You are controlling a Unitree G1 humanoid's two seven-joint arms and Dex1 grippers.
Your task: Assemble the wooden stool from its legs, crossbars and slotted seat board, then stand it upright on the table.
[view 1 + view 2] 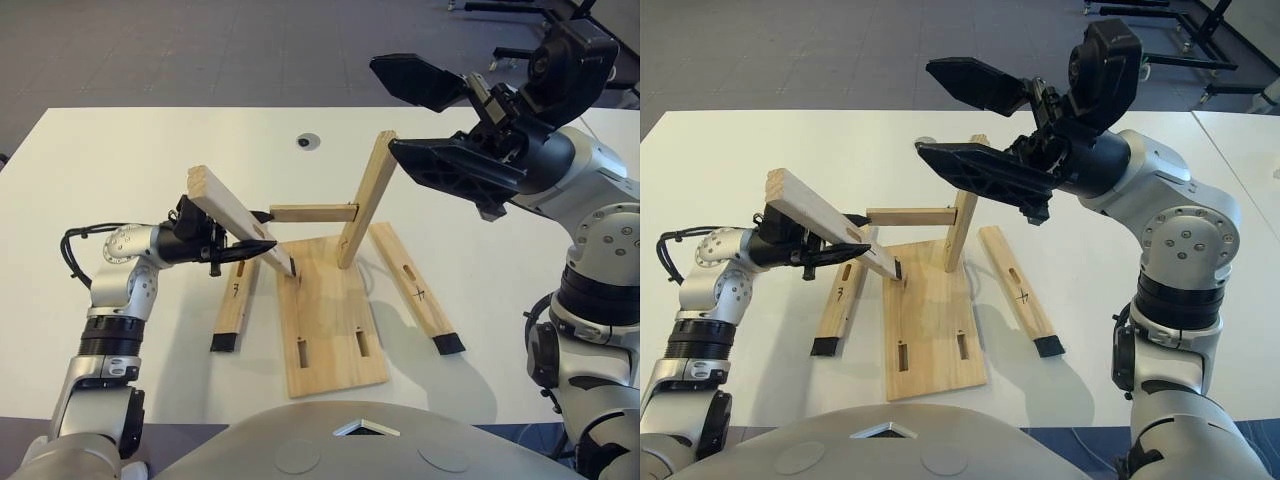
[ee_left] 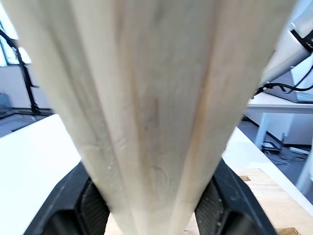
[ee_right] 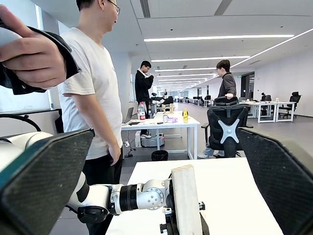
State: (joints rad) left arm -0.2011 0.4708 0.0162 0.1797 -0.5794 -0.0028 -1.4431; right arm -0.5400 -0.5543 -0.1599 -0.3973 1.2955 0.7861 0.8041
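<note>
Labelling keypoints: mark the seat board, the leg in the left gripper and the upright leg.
seat board (image 1: 330, 312), left eye view, bare middle of its top face
held leg (image 1: 222, 203), left eye view, upper wooden face
upright leg (image 1: 373, 175), left eye view, upper half

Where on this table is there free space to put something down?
Bare: the far left corner of the table, and the far strip around the round hole. Crowded: the middle, where the board, its upright leg, the left flat leg, the right flat leg and the tilted leg sit close together.
</note>
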